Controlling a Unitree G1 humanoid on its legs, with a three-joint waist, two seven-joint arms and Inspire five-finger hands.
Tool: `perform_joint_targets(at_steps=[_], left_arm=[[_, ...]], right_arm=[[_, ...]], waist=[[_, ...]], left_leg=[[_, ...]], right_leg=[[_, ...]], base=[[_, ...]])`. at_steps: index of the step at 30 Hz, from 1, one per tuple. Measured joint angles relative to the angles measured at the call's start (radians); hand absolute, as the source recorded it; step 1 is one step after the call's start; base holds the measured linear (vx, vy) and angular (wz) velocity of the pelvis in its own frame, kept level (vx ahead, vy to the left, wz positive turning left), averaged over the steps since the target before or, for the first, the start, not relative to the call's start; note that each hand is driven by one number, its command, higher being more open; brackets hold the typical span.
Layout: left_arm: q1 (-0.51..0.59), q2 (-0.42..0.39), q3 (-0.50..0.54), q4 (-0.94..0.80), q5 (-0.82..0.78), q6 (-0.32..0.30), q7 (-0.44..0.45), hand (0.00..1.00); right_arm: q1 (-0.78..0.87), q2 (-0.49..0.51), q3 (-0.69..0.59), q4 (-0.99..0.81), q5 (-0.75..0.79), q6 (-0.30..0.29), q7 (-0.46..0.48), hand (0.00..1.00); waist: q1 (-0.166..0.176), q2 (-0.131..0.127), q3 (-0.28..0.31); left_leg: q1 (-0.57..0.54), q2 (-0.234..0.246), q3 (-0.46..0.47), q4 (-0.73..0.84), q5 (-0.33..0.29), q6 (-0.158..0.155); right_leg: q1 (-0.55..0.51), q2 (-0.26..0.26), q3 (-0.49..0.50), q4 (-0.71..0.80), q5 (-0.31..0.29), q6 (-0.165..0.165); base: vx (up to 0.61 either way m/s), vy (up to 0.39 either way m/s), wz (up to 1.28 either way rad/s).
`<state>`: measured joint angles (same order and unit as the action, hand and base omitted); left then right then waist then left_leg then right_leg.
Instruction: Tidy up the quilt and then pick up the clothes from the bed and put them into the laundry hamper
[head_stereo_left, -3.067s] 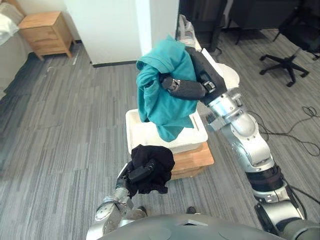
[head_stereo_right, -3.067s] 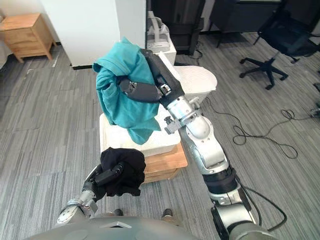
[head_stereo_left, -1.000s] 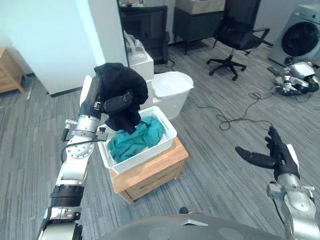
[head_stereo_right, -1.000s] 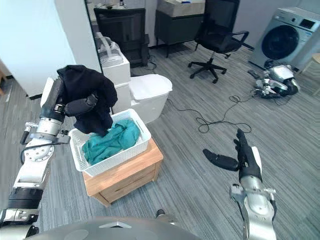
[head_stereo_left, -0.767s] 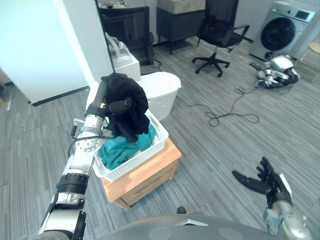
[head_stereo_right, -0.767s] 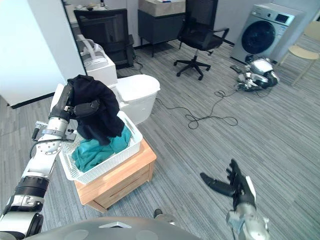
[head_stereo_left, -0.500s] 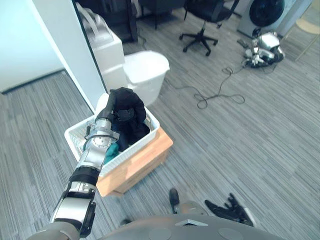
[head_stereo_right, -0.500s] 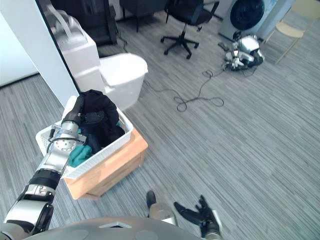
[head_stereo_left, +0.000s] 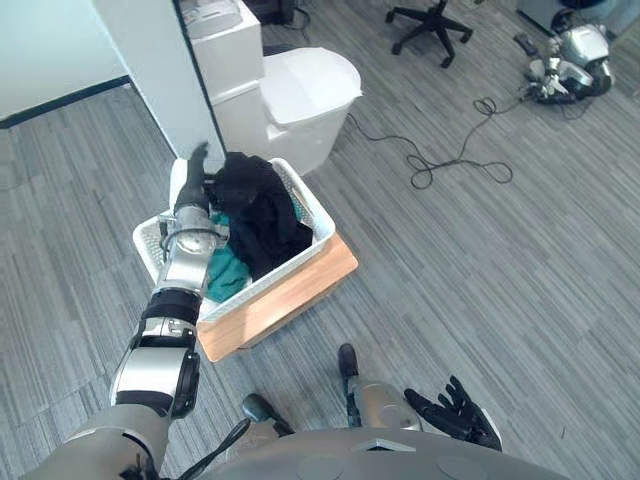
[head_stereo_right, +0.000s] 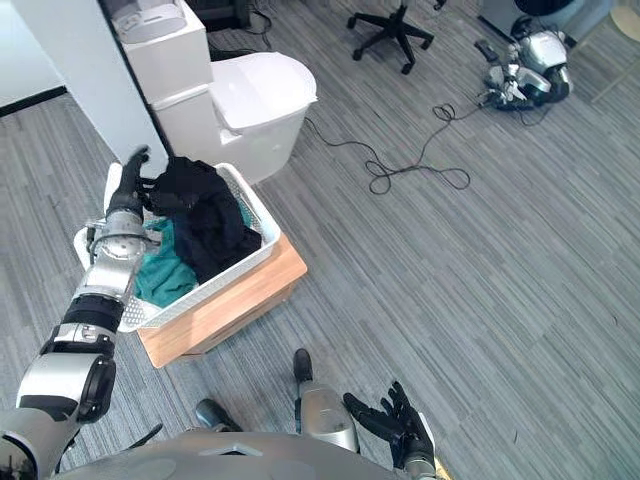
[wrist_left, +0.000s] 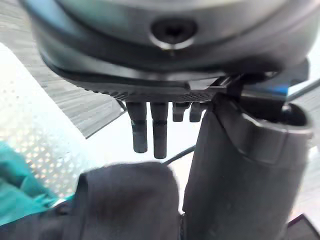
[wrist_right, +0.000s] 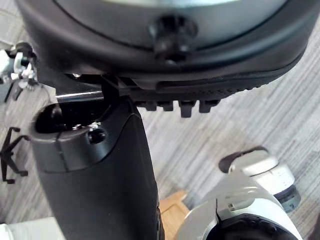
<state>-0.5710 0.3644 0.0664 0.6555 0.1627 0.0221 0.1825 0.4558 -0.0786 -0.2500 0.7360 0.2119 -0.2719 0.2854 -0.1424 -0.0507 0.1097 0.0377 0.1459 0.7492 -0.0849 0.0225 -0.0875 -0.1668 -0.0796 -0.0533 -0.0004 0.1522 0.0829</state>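
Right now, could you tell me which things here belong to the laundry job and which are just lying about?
Job: white hamper; black garment and teal garment inside it; open left hand at its rim; idle right hand.
Lying about: toilet, office chair, floor cable.

One hamper (head_stereo_left: 319, 216), one black garment (head_stereo_left: 262, 215), one teal garment (head_stereo_left: 222, 276), one wooden stand (head_stereo_left: 292, 294), one chair (head_stereo_left: 430, 17).

Both head eyes look steeply down, sharing the laundry hamper (head_stereo_left: 268, 278) at 10 o'clock. Wrist cameras peer closely along the left hand (wrist_left: 240, 170) and right hand (wrist_right: 97, 170).
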Motion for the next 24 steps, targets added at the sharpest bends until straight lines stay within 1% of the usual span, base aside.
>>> perform_joint_targets(at_steps=[1,2,3,4,5,6,7,8,9,10,11,12,13,15,16,18,19,20,22,23,24], left_arm=[[0.000,0.014,0.010,-0.020,-0.054,-0.001,-0.045,1.00],[0.000,0.023,0.011,-0.029,-0.083,-0.001,-0.071,1.00],[0.007,0.040,0.012,-0.049,-0.134,-0.001,-0.138,1.00],[0.039,0.054,0.016,-0.085,-0.192,-0.001,-0.211,1.00],[0.057,0.057,0.018,-0.101,-0.215,0.001,-0.242,1.00],[0.116,0.067,0.017,-0.152,-0.274,0.004,-0.326,1.00],[0.145,0.069,0.017,-0.174,-0.289,0.005,-0.359,1.00],[0.208,0.067,0.009,-0.209,-0.319,0.005,-0.409,1.00],[0.269,0.064,0.000,-0.241,-0.342,0.005,-0.438,1.00],[0.297,0.062,-0.001,-0.251,-0.359,0.005,-0.448,1.00],[0.357,0.053,0.002,-0.280,-0.374,0.005,-0.453,1.00],[0.424,0.033,0.018,-0.309,-0.408,0.005,-0.447,1.00],[0.458,0.021,0.027,-0.327,-0.422,0.005,-0.440,1.00],[0.601,-0.017,0.063,-0.374,-0.443,0.002,-0.398,1.00],[0.636,-0.033,0.078,-0.373,-0.443,0.002,-0.383,1.00],[0.751,-0.086,0.138,-0.355,-0.430,0.002,-0.299,1.00],[0.797,-0.116,0.183,-0.302,-0.430,0.004,-0.262,1.00],[0.814,-0.131,0.207,-0.266,-0.430,0.003,-0.246,1.00],[0.870,-0.191,0.347,-0.082,-0.448,0.000,-0.202,1.00],[0.885,-0.202,0.383,-0.037,-0.464,-0.004,-0.199,1.00],[0.910,-0.221,0.450,0.053,-0.522,-0.006,-0.205,1.00]], right_arm=[[-0.001,-0.002,-0.007,0.005,-0.001,0.000,0.001,1.00],[-0.001,-0.002,-0.010,0.006,-0.001,0.000,0.001,1.00],[-0.001,-0.003,-0.016,0.007,-0.005,0.000,-0.002,1.00],[-0.002,-0.005,-0.016,0.006,-0.012,0.001,-0.014,1.00],[-0.003,-0.005,-0.016,0.006,-0.012,0.002,-0.020,1.00],[-0.007,-0.005,-0.016,0.006,-0.015,0.009,-0.034,1.00],[-0.012,-0.005,-0.016,0.006,-0.021,0.016,-0.040,1.00],[-0.020,-0.006,-0.016,0.006,-0.033,0.031,-0.053,1.00],[-0.034,-0.006,-0.016,0.007,-0.048,0.046,-0.064,1.00],[-0.041,-0.005,-0.016,0.007,-0.048,0.050,-0.068,1.00],[-0.050,-0.005,-0.016,0.007,-0.048,0.051,-0.075,1.00],[-0.054,-0.005,-0.016,0.007,-0.048,0.051,-0.084,1.00],[-0.055,-0.005,-0.016,0.007,-0.048,0.051,-0.091,1.00],[-0.060,-0.005,-0.016,0.006,-0.045,0.050,-0.118,1.00],[-0.062,-0.005,-0.016,0.006,-0.042,0.050,-0.127,1.00],[-0.087,-0.001,-0.014,0.004,-0.011,0.050,-0.162,1.00],[-0.102,0.005,-0.013,0.000,0.014,0.048,-0.178,1.00],[-0.110,0.007,-0.011,0.000,0.028,0.048,-0.186,1.00],[-0.134,0.022,-0.005,0.000,0.045,0.046,-0.204,1.00],[-0.139,0.028,-0.002,0.002,0.046,0.044,-0.211,1.00],[-0.154,0.044,-0.002,0.015,0.054,0.039,-0.223,1.00]], waist=[[0.007,0.006,0.002],[0.009,0.010,0.004],[0.016,0.017,0.006],[0.028,0.023,0.005],[0.032,0.026,0.003],[0.037,0.033,-0.002],[0.041,0.036,-0.003],[0.055,0.044,-0.018],[0.059,0.050,-0.025],[0.059,0.051,-0.026],[0.065,0.054,-0.030],[0.074,0.060,-0.033],[0.081,0.061,-0.033],[0.110,0.058,-0.049],[0.114,0.059,-0.059],[0.123,0.061,-0.083],[0.138,0.063,-0.092],[0.141,0.062,-0.094],[0.148,0.059,-0.100],[0.151,0.057,-0.101],[0.159,0.057,-0.101]], left_leg=[[0.011,0.001,-0.010,-0.001,-0.006,0.001],[0.017,0.002,-0.017,-0.003,-0.006,0.001],[0.030,0.002,-0.025,-0.004,-0.018,0.002],[0.045,0.002,-0.026,-0.004,-0.021,0.002],[0.053,0.002,-0.027,-0.004,-0.022,0.001],[0.067,-0.001,-0.036,-0.004,-0.025,-0.001],[0.076,-0.002,-0.038,-0.004,-0.027,-0.002],[0.079,-0.005,-0.039,-0.004,-0.026,-0.002],[0.080,-0.009,-0.050,-0.004,-0.018,-0.002],[0.080,-0.012,-0.058,-0.004,-0.018,-0.001],[0.080,-0.019,-0.070,-0.004,-0.017,-0.001],[0.085,-0.019,-0.082,-0.004,-0.016,0.000],[0.093,-0.020,-0.086,-0.003,-0.013,-0.001],[0.113,-0.026,-0.110,-0.001,-0.011,-0.002],[0.111,-0.027,-0.118,-0.001,-0.011,-0.002],[0.110,-0.027,-0.130,-0.003,-0.010,-0.001],[0.110,-0.026,-0.133,-0.004,-0.010,-0.002],[0.110,-0.026,-0.136,-0.004,-0.010,-0.002],[0.111,-0.025,-0.150,-0.004,-0.011,-0.002],[0.112,-0.025,-0.152,-0.004,-0.012,-0.002],[0.112,-0.024,-0.157,-0.004,-0.015,-0.005]], right_leg=[[0.019,0.000,-0.006,-0.001,-0.001,-0.001],[0.030,-0.002,-0.011,-0.002,-0.001,-0.001],[0.051,-0.004,-0.028,-0.002,-0.004,-0.006],[0.071,-0.004,-0.034,-0.005,-0.008,-0.011],[0.081,-0.005,-0.037,-0.007,-0.010,-0.014],[0.108,-0.008,-0.052,-0.018,-0.017,-0.024],[0.120,-0.009,-0.055,-0.022,-0.020,-0.029],[0.126,-0.011,-0.056,-0.027,-0.027,-0.037],[0.142,-0.016,-0.066,-0.042,-0.029,-0.038],[0.150,-0.019,-0.075,-0.050,-0.031,-0.036],[0.161,-0.027,-0.090,-0.058,-0.040,-0.029],[0.173,-0.028,-0.104,-0.060,-0.046,-0.029],[0.182,-0.030,-0.112,-0.060,-0.051,-0.026],[0.215,-0.039,-0.143,-0.057,-0.083,-0.017],[0.218,-0.040,-0.152,-0.056,-0.087,-0.015],[0.223,-0.042,-0.169,-0.054,-0.098,-0.018],[0.224,-0.042,-0.173,-0.054,-0.101,-0.019],[0.225,-0.042,-0.177,-0.054,-0.104,-0.019],[0.232,-0.042,-0.194,-0.055,-0.116,-0.020],[0.236,-0.042,-0.196,-0.056,-0.117,-0.020],[0.242,-0.042,-0.202,-0.057,-0.120,-0.018]], base=[[-0.02,0.019,0.22],[-0.02,0.029,0.32],[-0.03,0.032,0.25],[-0.03,0.033,0.18],[-0.02,0.023,0.16],[-0.01,0.014,0.16],[-0.01,0.008,0.15],[-0.01,-0.003,0.13],[-0.02,-0.006,0.17],[-0.03,-0.012,0.29],[-0.04,-0.009,0.30],[-0.04,-0.011,0.28],[-0.02,-0.015,0.24],[-0.01,-0.021,0.29],[-0.02,-0.022,0.36],[-0.03,-0.026,0.20],[-0.04,-0.027,0.05],[-0.04,-0.029,0.13],[-0.05,-0.027,0.17],[-0.02,-0.025,0.13],[0.02,-0.022,0.11]])
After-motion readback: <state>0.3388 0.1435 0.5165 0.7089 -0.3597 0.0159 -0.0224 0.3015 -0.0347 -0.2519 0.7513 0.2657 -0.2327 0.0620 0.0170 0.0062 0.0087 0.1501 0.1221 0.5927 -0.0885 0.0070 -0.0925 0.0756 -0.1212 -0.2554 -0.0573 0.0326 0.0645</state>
